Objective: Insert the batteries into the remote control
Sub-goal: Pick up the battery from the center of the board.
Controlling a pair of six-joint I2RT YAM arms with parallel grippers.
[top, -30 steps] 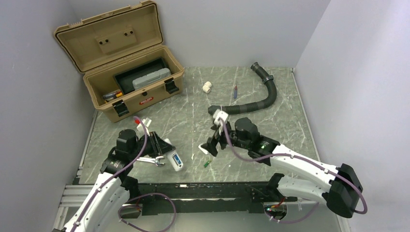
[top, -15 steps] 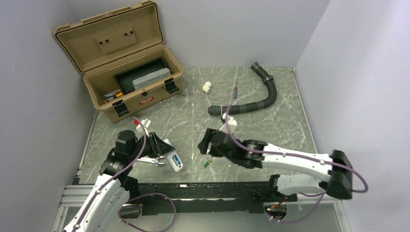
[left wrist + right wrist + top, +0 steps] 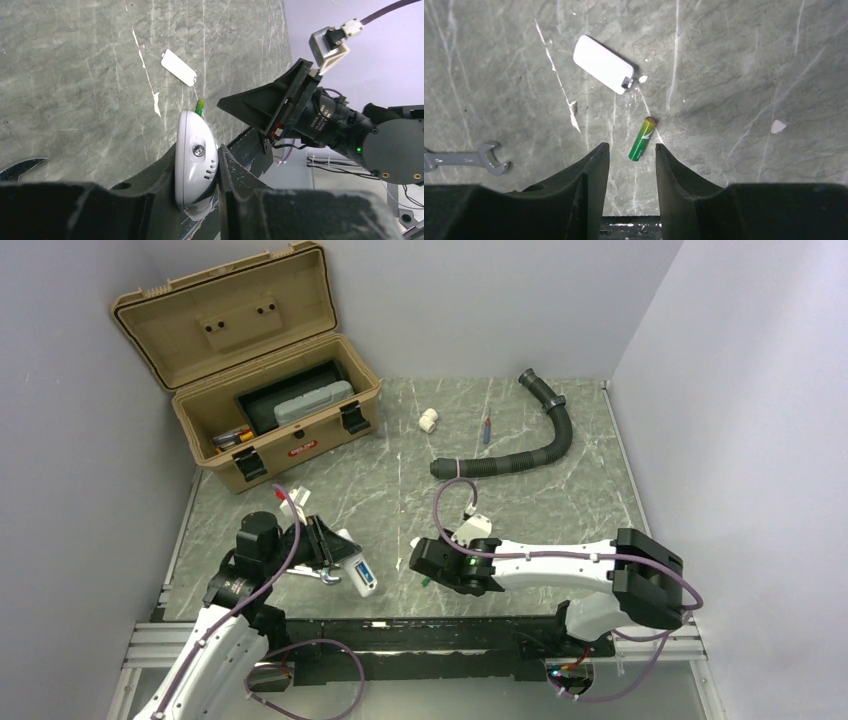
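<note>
The right fingers (image 3: pixel 589 185) stand apart, gripping nothing. The green battery (image 3: pixel 642 139) lies on the veined grey-green desk (image 3: pixel 749 75) just at their tips, with a white cover (image 3: pixel 603 64) beyond it and a wrench (image 3: pixel 464 158) off to their left. The left fingers (image 3: pixel 235 190) are clenched on the remote control (image 3: pixel 195 160) well above the desk, which is closed in by pale lilac walls (image 3: pixel 500 300).

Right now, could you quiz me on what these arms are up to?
1. True or false: the left gripper holds the remote.
2. Where is the green battery? A in the left gripper; B on the table by the right gripper; C inside the remote.
3. Fill in: the white cover lies on the ____.
Key: 1 true; 2 B; 3 table.
</note>
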